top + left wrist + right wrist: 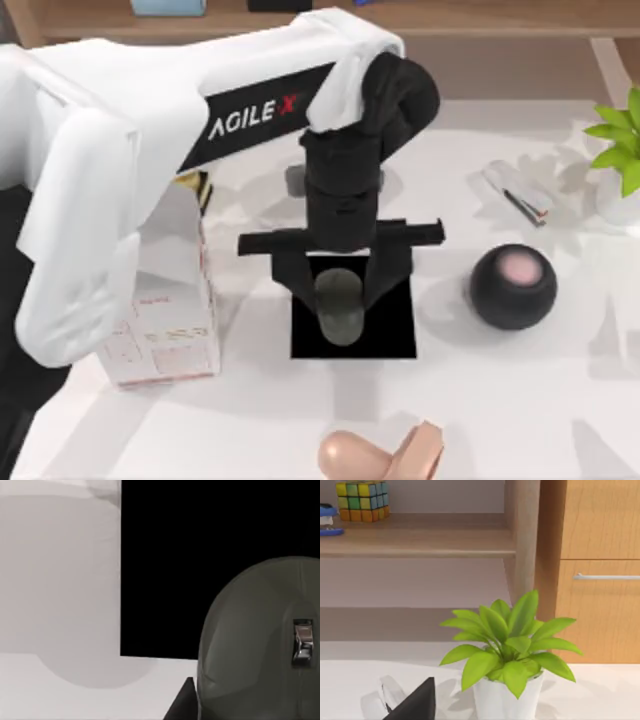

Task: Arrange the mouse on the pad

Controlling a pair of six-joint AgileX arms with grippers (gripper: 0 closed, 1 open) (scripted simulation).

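Mouse (340, 307) sits over the pad (390, 335), near its middle, with its round end toward the pad's near edge. Our left gripper (341, 290) is right above it, and the two black fingers (385, 283) stand on either side of the mouse and seem to pinch it. From above we cannot tell if the mouse rests on the pad or hangs just over it. In the left wrist view the mouse (260, 640) is very close, with the black pad (200, 555) behind it and the pale table (500, 420) beside that.

We think we are at the putting-down step. The mouse is already over the right place. Next we should lower it until it lies flat, then spread the fingers gently so it does not slide, and lift straight up.

A white carton (165, 320) stands left of the pad. A black ball (513, 287) with a pink top lies to the right. A peach thing (370, 455) lies near the front edge. Our right arm is parked off to the side, and its wrist view looks at a plant (507, 645).
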